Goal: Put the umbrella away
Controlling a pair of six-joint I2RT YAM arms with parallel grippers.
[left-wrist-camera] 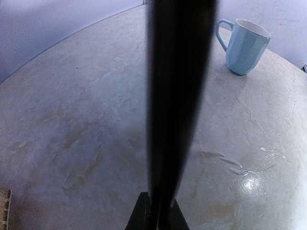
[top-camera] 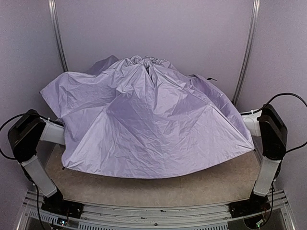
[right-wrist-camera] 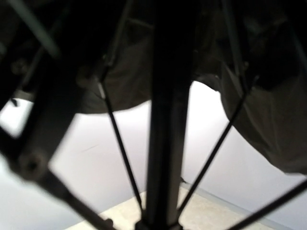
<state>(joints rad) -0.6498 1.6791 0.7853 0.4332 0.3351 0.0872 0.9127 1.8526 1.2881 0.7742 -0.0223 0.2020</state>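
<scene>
At the lower left of the top view, my left arm (top-camera: 29, 139) reaches in under the edge of the umbrella (top-camera: 144, 115), so my left claw (left-wrist-camera: 154, 215) shows only in its own wrist view. There it sits at the bottom centre, closed tight on the umbrella's thin black shaft (left-wrist-camera: 175, 96), which runs up the middle of the frame and out at the top. A corner of the straw tray (left-wrist-camera: 4, 208) peeks in at the lower left edge. The pale table (left-wrist-camera: 72, 120) fills the rest, and a light blue cup (left-wrist-camera: 244, 45) stands upright at the upper right, well apart from the shaft.

In the top view the umbrella's crinkly lilac canopy is spread over the middle of the table, gathered to a peak at upper centre.

At the lower right my right arm (top-camera: 271, 134) also goes under the fabric. In its wrist view my right claw (right-wrist-camera: 157, 226) barely shows at the bottom edge. The shaft rises from there, and thin ribs (right-wrist-camera: 120, 143) fan out under the black underside (right-wrist-camera: 268, 110). This claw grips the shaft.
</scene>
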